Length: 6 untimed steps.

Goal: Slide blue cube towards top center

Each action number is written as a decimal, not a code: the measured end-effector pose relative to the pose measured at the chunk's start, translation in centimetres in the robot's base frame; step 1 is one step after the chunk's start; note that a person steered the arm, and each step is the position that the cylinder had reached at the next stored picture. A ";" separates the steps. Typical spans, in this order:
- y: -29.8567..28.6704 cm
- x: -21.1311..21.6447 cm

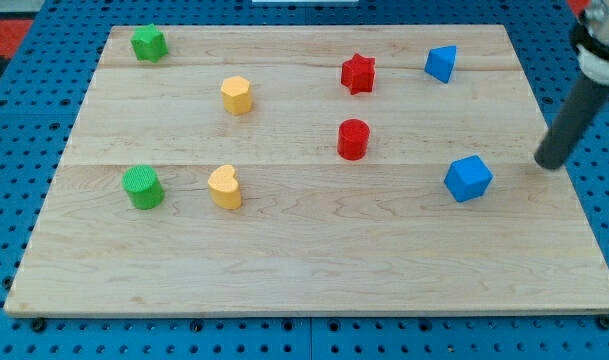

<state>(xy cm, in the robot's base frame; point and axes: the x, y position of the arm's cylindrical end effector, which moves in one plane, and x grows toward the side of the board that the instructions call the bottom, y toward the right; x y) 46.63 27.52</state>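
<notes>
The blue cube (468,178) sits on the wooden board (314,250) at the view's right, a little below mid-height. My rod comes down from the view's upper right corner and my tip (551,160) moves low over the board to the right of the blue cube and slightly above it, a clear gap away. The tip touches no block.
A second blue block (441,63) lies at the top right. A red star (358,73) and a red cylinder (353,139) stand near the centre. A yellow hexagon (237,95), yellow heart (225,187), green cylinder (142,187) and green star-like block (148,43) lie on the left.
</notes>
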 end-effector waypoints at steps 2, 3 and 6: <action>-6.9 1.8; -12.2 1.6; -15.0 -2.5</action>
<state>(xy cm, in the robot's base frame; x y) 44.11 12.55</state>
